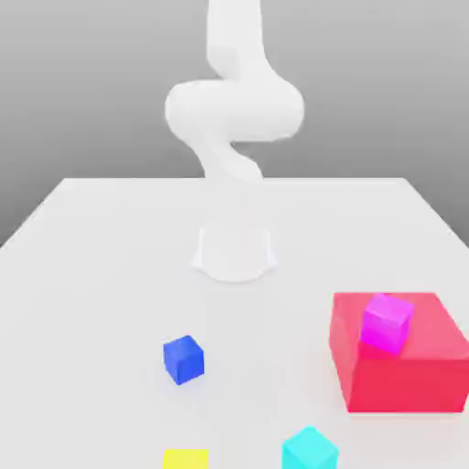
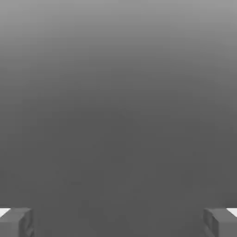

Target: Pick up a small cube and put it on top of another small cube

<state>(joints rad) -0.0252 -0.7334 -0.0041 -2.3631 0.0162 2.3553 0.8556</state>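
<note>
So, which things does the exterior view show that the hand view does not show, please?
Exterior view: the white arm, table, blue cube, magenta cube on the red block, cyan cube and yellow object.
Hand view: the open gripper, nothing between its fingers.
Both: parts of the robot, and a grey background.

White arm [image 1: 234,110] upright at far side of desk [image 1: 234,321]. Gripper [image 2: 118,224] open, fingers [image 2: 215,222] wide apart, nothing between.
</note>
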